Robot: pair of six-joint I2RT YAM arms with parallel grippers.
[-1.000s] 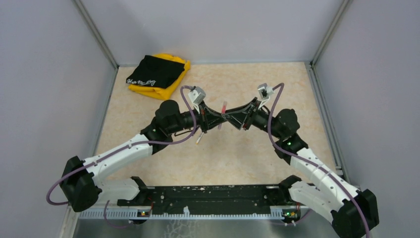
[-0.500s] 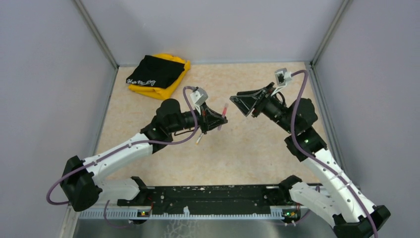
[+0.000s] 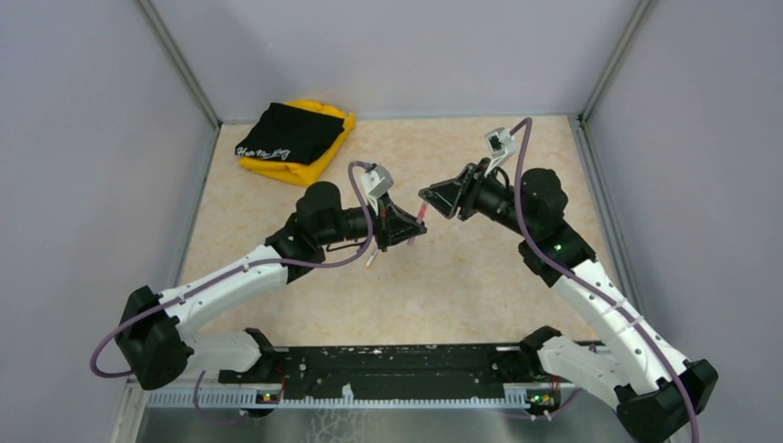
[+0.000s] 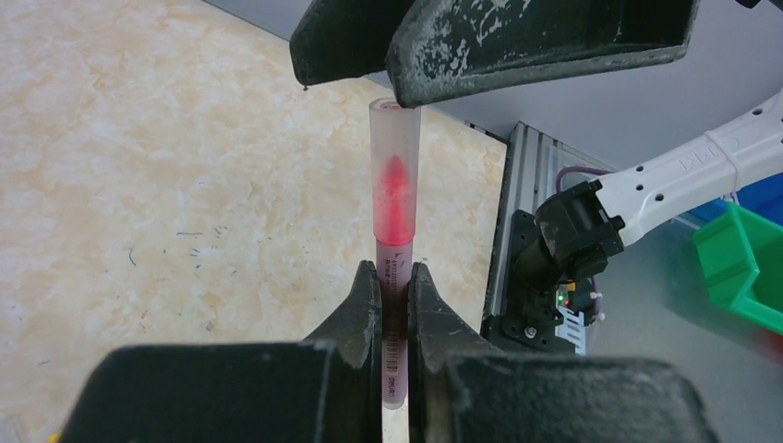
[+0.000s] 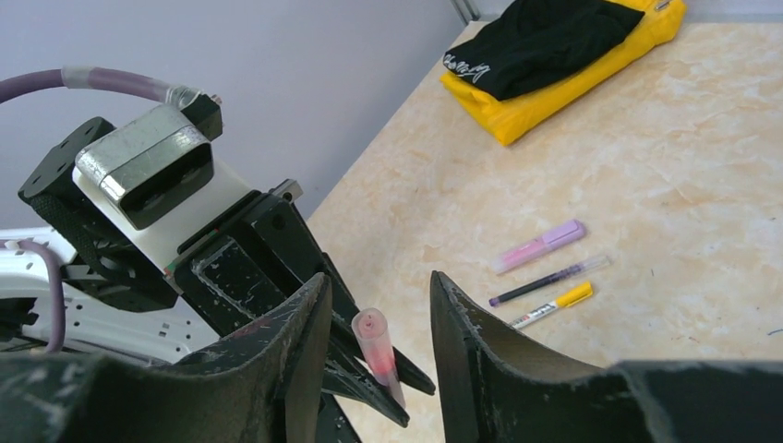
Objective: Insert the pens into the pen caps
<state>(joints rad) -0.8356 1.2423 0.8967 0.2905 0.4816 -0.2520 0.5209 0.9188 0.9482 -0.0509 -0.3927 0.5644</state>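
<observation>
A folded black-and-yellow cloth (image 3: 294,138) lies at the desk's (image 3: 462,291) far left corner. Above mid-desk, the left pincer (image 4: 394,279) is clamped tight on the pinkish-red pen (image 4: 395,256). The pen's frosted pink cap (image 4: 394,157) points at the right pincer (image 5: 379,277), whose jaws stand part open, flanking the cap's end without gripping it.

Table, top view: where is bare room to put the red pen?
Free: the near table just beyond the base rail; the far strip right of the folded clothes. Crowded: by the left gripper, where three pens lie.
</observation>
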